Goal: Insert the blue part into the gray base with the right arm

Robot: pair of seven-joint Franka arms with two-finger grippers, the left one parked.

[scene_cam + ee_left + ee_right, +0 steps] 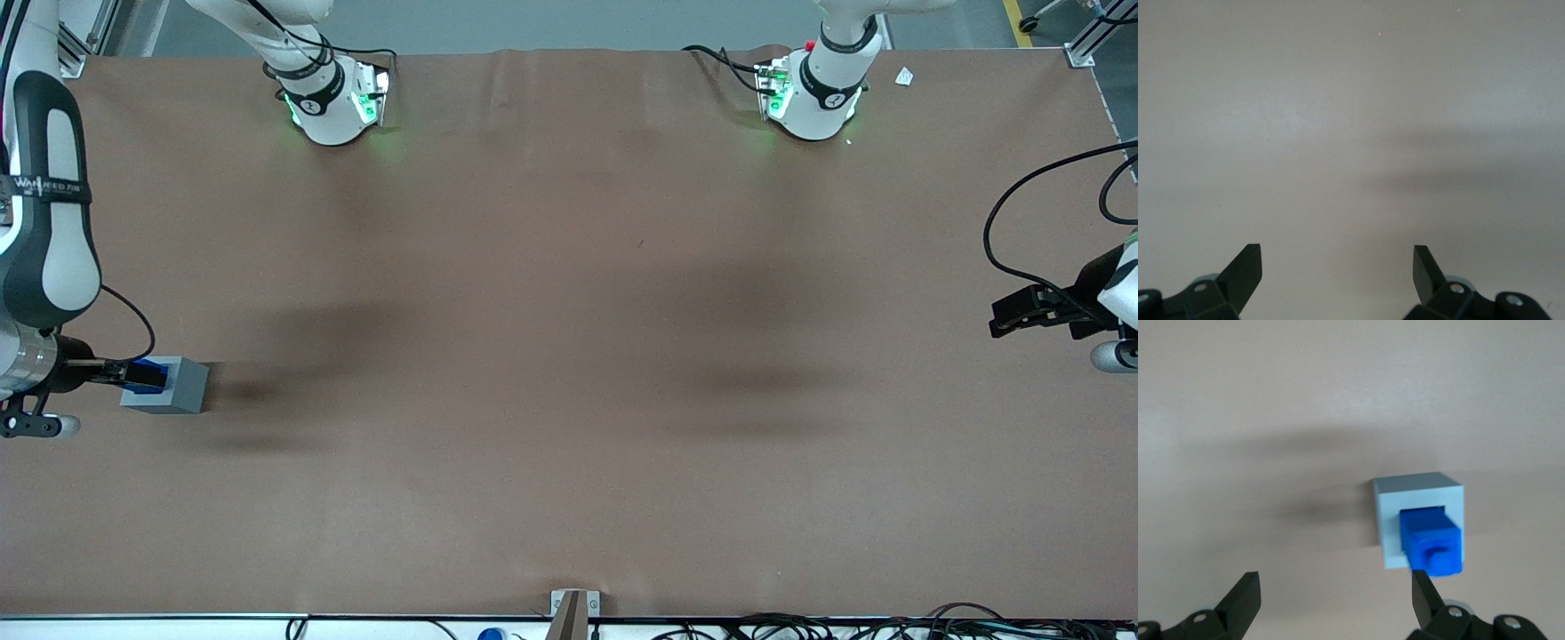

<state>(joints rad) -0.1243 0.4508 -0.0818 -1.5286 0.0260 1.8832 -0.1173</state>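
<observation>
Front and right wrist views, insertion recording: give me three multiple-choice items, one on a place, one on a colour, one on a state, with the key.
1. Where is the gray base?
A. toward the working arm's end of the table
B. at the table's middle
C. toward the parked arm's end

2. What colour is the part in the base's recess?
A. red
B. blue
C. green

3. How do the fingers of the right arm's gripper stand?
A. shut on the part
B. shut on nothing
C. open, apart from the part

Key: 1 A, the front view shows the base beside the working arm. 2 B, the wrist view shows bright blue. 3 C, the fingers stand wide apart with nothing between them.
</observation>
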